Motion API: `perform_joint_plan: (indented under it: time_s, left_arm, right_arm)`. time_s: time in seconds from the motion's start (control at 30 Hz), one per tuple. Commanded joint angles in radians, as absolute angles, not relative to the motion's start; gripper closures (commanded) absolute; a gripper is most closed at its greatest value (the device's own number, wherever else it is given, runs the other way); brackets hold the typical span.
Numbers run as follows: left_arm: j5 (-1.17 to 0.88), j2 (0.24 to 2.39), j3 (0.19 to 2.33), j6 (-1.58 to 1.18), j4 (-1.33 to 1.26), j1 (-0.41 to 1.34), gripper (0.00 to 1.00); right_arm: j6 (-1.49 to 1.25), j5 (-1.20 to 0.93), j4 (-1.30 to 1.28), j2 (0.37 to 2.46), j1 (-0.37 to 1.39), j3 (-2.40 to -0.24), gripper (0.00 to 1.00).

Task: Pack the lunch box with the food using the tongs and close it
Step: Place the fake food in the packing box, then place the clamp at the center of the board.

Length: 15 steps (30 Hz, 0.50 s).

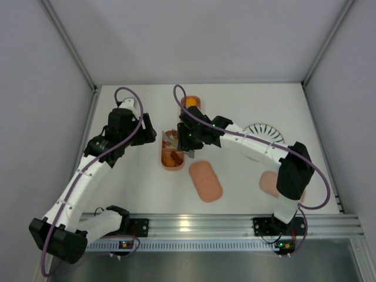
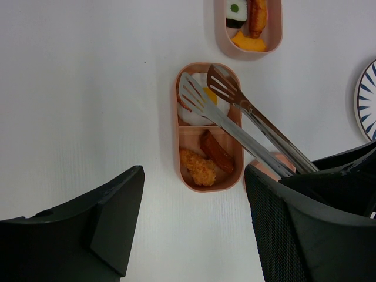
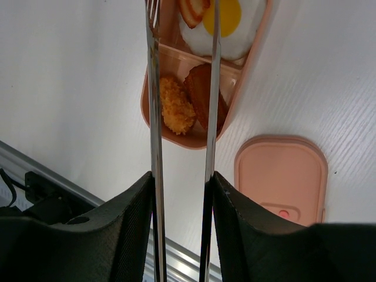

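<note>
The right tool is closed on the tongs. Their two thin arms pass between its fingers and are a little apart, with nothing between the slotted tips. These tips hang over the far compartment of the near tray, just above the fried egg. The tray lies straight ahead of the right tool, and its long axis runs at a slant to the tongs, away from the arm bases. The left tool stands open and empty to the left of this tray, so the right one is nearer.

The tray is salmon-pink with a divider. Its near compartment holds a brown sausage piece and a breaded piece. We judge that closing comes soon: one lid lies flat on the worktop, just beside the tray's near end.
</note>
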<state>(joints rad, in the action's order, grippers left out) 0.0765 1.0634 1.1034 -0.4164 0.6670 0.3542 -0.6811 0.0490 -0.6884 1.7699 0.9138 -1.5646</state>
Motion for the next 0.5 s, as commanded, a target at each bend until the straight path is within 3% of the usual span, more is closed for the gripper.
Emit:
perform_joint_plan:
  time_s: [0.0, 0.27, 0.47]
  left_arm:
    - [0.084, 1.058, 1.138, -0.411, 0.663, 0.35, 0.26]
    - [0.075, 1.058, 1.129, -0.414, 0.653, 0.348, 0.26]
    - [0.071, 1.069, 1.126, -0.42, 0.638, 0.35, 0.26]
  right_arm:
    - [-0.667, 0.083, -0.66, 1.703, 0.91, -1.594, 0.59]
    - [-0.669, 0.054, -0.612, 1.48, 0.622, -1.411, 0.59]
    - [-0.644, 0.107, -0.574, 1.521, 0.476, -1.393, 0.59]
